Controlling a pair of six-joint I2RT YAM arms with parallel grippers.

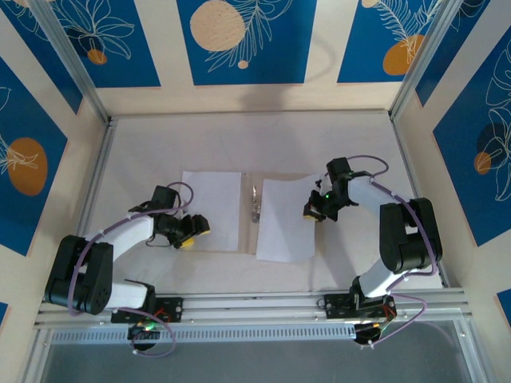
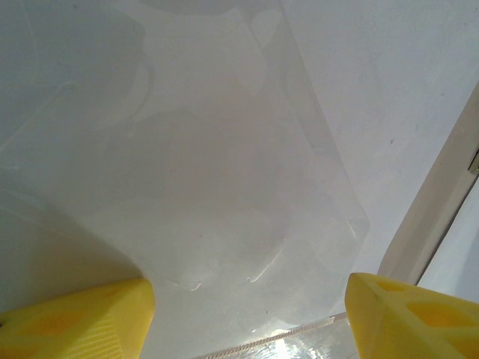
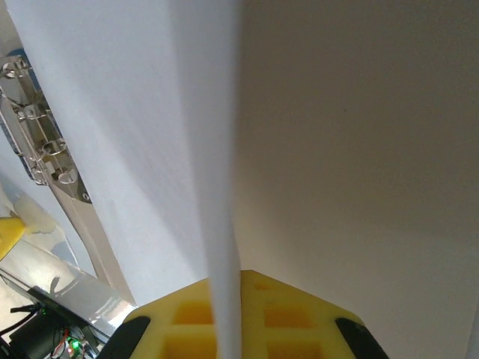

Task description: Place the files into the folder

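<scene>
Jaws of the right gripper (image 1: 314, 211) are pinched shut on the right edge of a plain white rectangular paper sheet (image 1: 283, 227). It lies slightly askew over the right half of the open flat tan card folder (image 1: 248, 239), beside the small metal spine clip (image 1: 254, 204). A second white paper sheet (image 1: 214, 203) lies flat on the folder's left half. The left gripper (image 1: 192, 229) hovers over that sheet's near left edge, its yellow fingers (image 2: 75, 318) spread wide, holding nothing.

The folder (image 1: 247, 236) lies open on the surface (image 1: 239, 140), the left sheet (image 1: 211, 209) and right sheet (image 1: 286, 222) in it, the clip (image 1: 255, 203) between them.
</scene>
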